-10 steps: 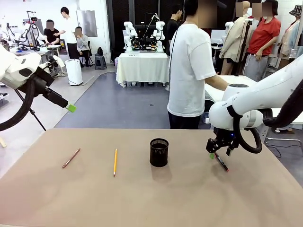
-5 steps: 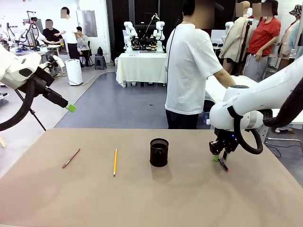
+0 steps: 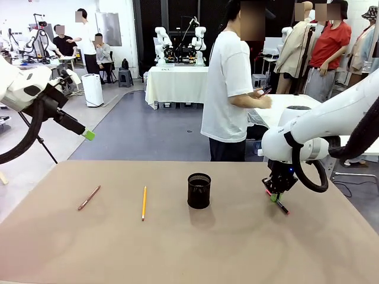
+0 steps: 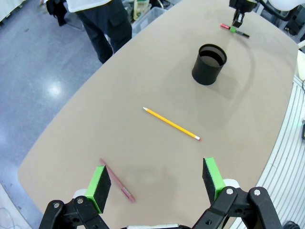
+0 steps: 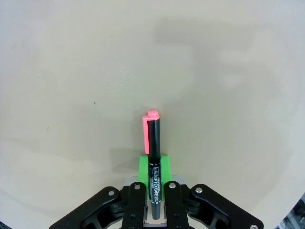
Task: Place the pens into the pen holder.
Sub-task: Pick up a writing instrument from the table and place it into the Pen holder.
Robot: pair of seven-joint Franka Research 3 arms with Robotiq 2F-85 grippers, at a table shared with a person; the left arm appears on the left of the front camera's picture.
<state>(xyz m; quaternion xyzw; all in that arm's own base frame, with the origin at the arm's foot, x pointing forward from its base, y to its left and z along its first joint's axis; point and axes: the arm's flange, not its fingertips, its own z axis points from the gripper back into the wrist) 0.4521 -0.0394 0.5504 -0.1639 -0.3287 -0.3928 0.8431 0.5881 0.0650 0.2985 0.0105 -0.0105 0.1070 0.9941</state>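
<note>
The right gripper is clamped on a black marker at mid-barrel, with the pink cap end sticking out past the pads. It sits low over the table, right of the mesh pen holder. The holder stands upright, its inside too dark to read. Left of the holder lie a yellow pencil and, farther, a reddish-brown pen. The left gripper hangs wide open, high at the holder's far left

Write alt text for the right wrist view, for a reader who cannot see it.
The right arm's black fingers with green pads are shut on a slim black marker pen with a pinkish-red cap. The cap end sticks out past the fingertips, over the smooth beige table.
</note>
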